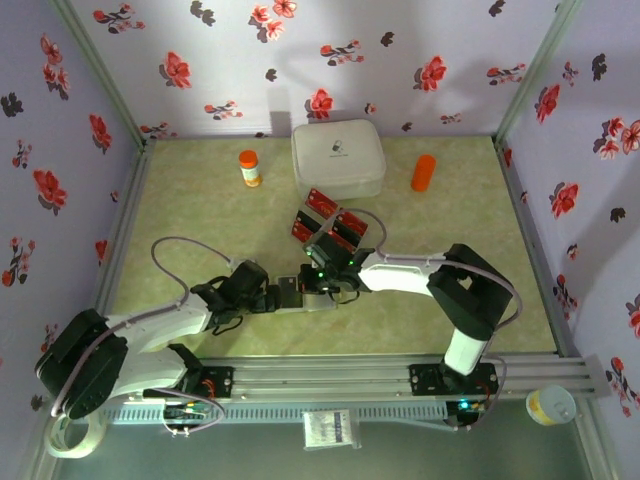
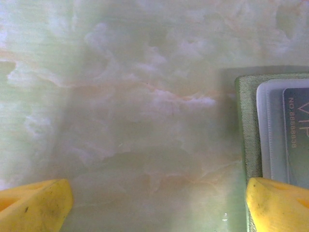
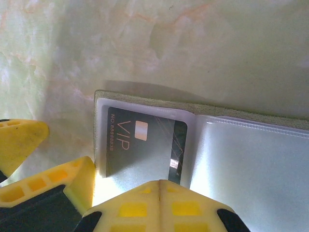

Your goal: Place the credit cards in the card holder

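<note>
The card holder [image 3: 251,159] lies open on the table, olive rim outside and clear pale pockets inside. A black VIP credit card [image 3: 140,145] sits in its left pocket, with a dark strip sticking out toward the fold. My right gripper [image 3: 159,186] is shut with its tips over the card's near edge, and nothing shows between them. My left gripper [image 2: 157,208] is open. One of its fingers [image 2: 277,205] is at the holder's [image 2: 246,130] corner, beside the same card [image 2: 297,130]. Several red credit cards [image 1: 322,204] lie fanned behind both grippers [image 1: 283,296] [image 1: 318,278].
A large white rounded case [image 1: 338,158] stands at the back middle. To its left is an orange pill bottle [image 1: 249,168], to its right an orange cylinder [image 1: 423,172]. Floral walls close off three sides of the table.
</note>
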